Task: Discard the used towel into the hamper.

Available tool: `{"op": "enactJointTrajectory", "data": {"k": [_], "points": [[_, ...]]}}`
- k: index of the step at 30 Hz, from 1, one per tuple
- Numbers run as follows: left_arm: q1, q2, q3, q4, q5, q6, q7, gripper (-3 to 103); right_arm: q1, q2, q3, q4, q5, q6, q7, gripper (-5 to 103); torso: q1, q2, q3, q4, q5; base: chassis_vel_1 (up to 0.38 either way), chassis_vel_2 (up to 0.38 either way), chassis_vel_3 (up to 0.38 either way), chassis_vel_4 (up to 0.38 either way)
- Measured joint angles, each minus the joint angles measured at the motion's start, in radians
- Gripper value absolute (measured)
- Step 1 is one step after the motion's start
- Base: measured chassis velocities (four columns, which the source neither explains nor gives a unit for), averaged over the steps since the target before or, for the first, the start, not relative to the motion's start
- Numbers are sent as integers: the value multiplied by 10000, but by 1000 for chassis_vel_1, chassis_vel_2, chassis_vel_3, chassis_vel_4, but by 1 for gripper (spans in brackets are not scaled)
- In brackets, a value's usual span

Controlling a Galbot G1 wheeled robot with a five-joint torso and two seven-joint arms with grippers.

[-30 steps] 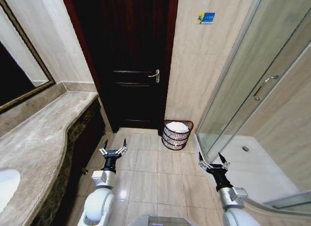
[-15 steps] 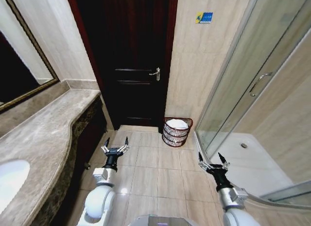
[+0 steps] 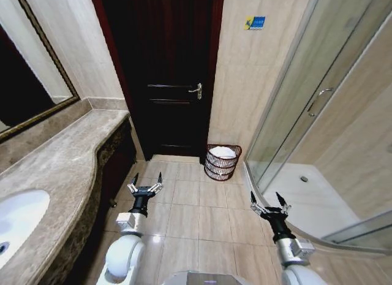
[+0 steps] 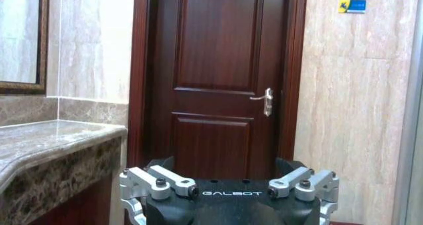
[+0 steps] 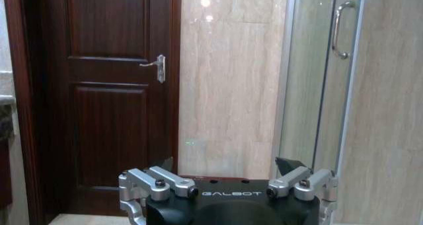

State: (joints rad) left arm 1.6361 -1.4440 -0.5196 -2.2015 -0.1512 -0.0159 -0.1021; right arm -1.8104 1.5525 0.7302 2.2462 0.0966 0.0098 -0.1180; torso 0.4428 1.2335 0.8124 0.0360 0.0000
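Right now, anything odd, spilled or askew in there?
Nothing stands out. The hamper stands upright on the floor by the wall beside the closed door, with a white towel inside. The floor tiles look clean. Left gripper and right gripper are both open and hold nothing.

One small round dark red-brown wire hamper (image 3: 222, 163) holding one white towel (image 3: 223, 152), two black-and-silver grippers, left (image 3: 146, 184) and right (image 3: 268, 202), both spread wide, one dark wooden door (image 3: 168, 76), one marble counter (image 3: 58, 174), one white sink (image 3: 17, 216).
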Motion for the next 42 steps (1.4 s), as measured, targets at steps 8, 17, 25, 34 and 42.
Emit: {"op": "enactJointTrajectory", "data": {"k": [8, 17, 25, 34, 42], "points": [[15, 113, -30, 6, -89, -11, 12, 100, 50, 123, 75, -12, -116, 0, 3, 100, -1, 1, 0, -1, 2, 118, -103, -113, 101], [178, 98, -147, -147, -155, 14, 102, 100, 16, 116, 108, 58, -120, 30, -5, 100, -1, 1, 0, 0, 1, 92, -96, -95, 92], [264, -62, 22, -320, -4, 13, 88, 100, -51, 38, 151, 105, -30, 79, 11, 100, -1, 2, 0, 2, 0, 95, -96, -94, 98], [228, -141, 197, -191, 105, 12, 38, 100, -46, 40, 223, 53, 343, 260, 103, 100, -4, 2, -1, 3, 0, 95, -81, -90, 88], [64, -134, 393, 95, 97, -181, 3, 100, 80, 238, 157, 157, 277, 303, 208, 100, 1, 1, 1, 0, -1, 7, -6, -2, 5]]}}
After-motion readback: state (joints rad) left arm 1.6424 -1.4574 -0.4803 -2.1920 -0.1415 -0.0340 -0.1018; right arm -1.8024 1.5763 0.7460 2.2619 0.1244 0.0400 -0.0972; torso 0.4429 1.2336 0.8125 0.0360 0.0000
